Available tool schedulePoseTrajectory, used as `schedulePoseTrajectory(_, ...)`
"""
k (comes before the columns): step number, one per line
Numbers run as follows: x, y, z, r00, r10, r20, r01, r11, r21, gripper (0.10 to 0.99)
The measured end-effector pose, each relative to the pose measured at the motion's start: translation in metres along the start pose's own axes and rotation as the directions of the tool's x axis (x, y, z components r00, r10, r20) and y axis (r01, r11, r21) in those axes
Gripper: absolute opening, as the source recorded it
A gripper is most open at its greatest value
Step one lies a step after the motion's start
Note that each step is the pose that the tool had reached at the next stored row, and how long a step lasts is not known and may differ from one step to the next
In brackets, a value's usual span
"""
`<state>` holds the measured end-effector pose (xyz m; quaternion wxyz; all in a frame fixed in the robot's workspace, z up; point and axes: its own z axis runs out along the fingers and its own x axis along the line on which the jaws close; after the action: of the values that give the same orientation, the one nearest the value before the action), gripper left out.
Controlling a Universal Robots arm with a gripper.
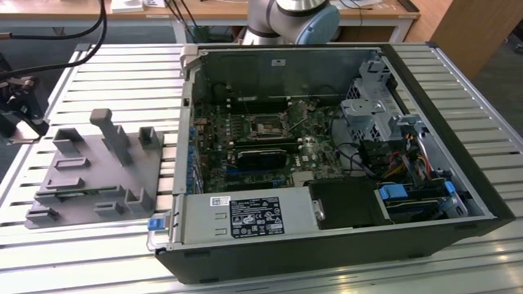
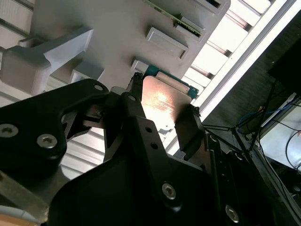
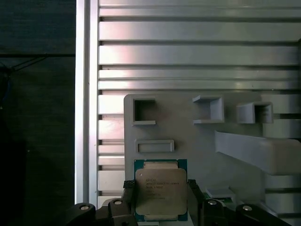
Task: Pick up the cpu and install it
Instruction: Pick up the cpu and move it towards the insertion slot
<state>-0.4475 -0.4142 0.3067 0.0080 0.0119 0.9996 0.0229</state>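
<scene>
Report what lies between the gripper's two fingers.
The cpu lies between the fingers of the gripper, its edges against both, with the grey tray behind it. Both wrist views show this.

The pincer (image 3: 160, 188) points downward, its black fingers (image 3: 128, 195) closed against the cpu (image 3: 160, 194).

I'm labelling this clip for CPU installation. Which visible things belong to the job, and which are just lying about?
In the job: the cpu, held in the gripper; the motherboard socket.
Lying about: the memory stick; the grey holder tray; the power supply.
</scene>
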Motion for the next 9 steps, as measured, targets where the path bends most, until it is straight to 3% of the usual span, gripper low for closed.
schedulePoseTrajectory(9,-0.0002,0.0030,-0.0174,1.0000,0.000,0.0001,0.000,1.0000,0.000,0.525)
